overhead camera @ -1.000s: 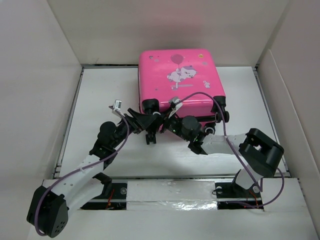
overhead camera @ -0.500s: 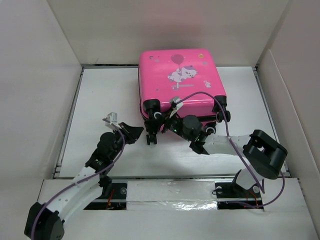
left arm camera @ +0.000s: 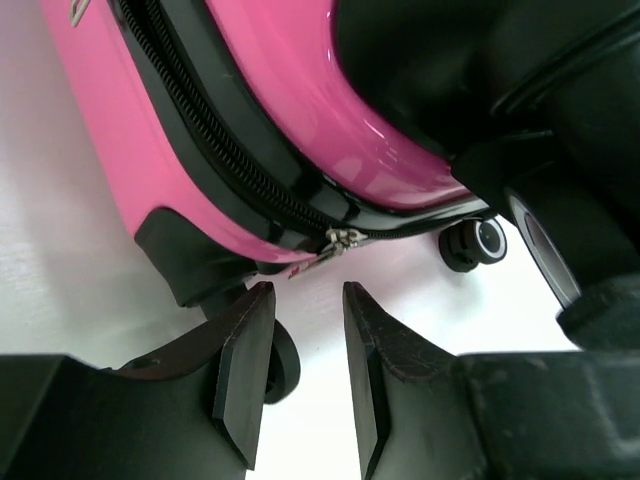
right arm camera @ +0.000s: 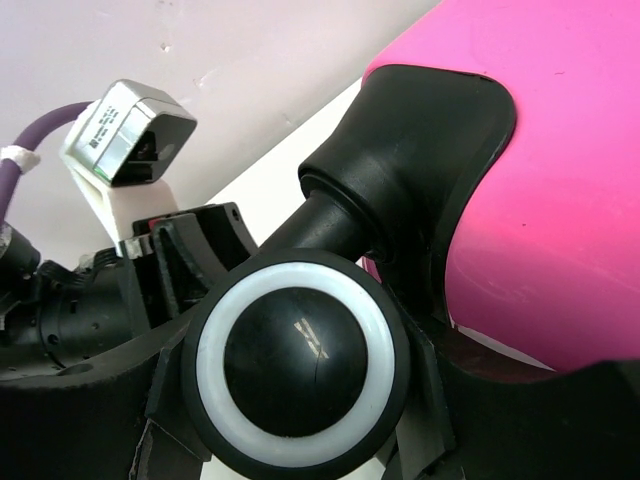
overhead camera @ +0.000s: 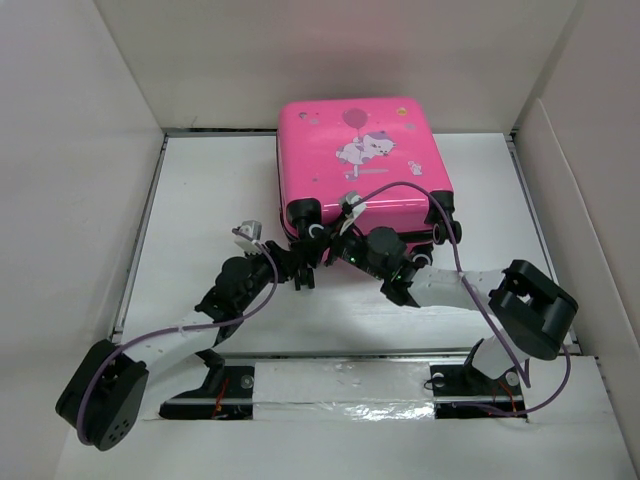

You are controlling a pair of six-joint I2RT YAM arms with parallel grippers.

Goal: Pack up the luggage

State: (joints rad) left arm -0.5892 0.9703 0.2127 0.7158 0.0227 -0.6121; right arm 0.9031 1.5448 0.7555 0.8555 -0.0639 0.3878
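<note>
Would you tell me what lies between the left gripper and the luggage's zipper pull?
Only bare table separates left gripper from zipper pull, per the left wrist view.

Both the left arm [overhead camera: 165, 338] and the right arm [overhead camera: 440, 288] have white-wrapped links between bulky matte black joint housings. 1 purple cable [overhead camera: 400, 187] loops along each. A small grey-and-white camera box [right arm camera: 128, 132] with a printed label sits at the left wrist. The left gripper [left arm camera: 305, 310] has 2 flat, black, wedge-shaped fingers [left arm camera: 243, 372].

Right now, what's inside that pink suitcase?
Nothing inside shows: the suitcase lies closed, lid down. From outside I see its pink shell, the zipper and wheels.
</note>
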